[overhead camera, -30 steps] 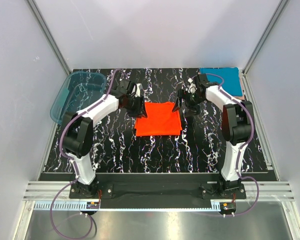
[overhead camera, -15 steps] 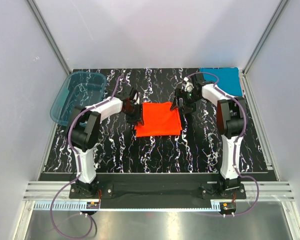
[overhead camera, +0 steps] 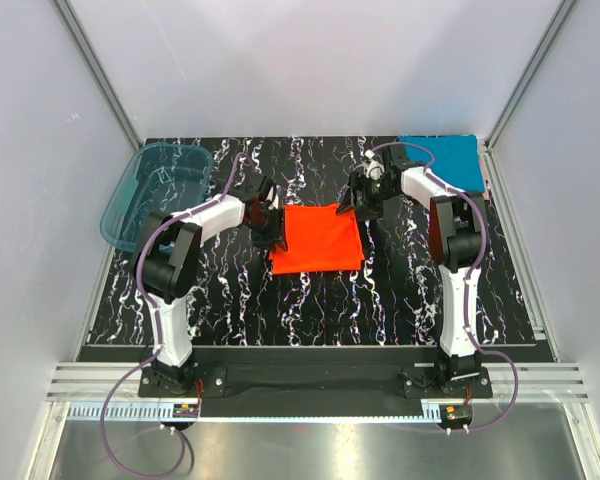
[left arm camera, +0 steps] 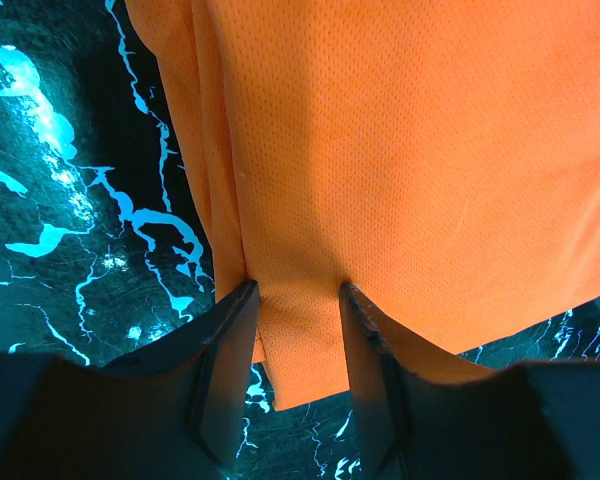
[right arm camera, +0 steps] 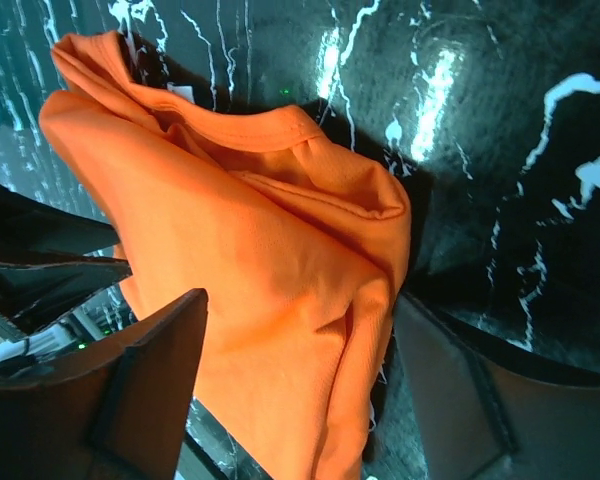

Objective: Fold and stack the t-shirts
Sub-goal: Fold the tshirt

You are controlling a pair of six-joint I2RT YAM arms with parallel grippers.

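Progress looks midway: teal t-shirt [overhead camera: 445, 158] folded at 1 o'clock, your orange-red t-shirt [overhead camera: 320, 240] unstacked at centre, left gripper [left arm camera: 295, 295] half-open, right gripper [right arm camera: 300, 330] wide, both straddling its edges, neither visibly clamped

Bright even overhead light; wrist views w/ glare.

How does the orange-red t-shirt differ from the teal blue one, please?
The orange-red t-shirt lies at the table centre; the teal blue t-shirt sits in its far right corner. The left gripper and right gripper straddle the orange-red one's edges, one corner rumpled; the teal one lies flat, apart from both. Both are folded rectangles.
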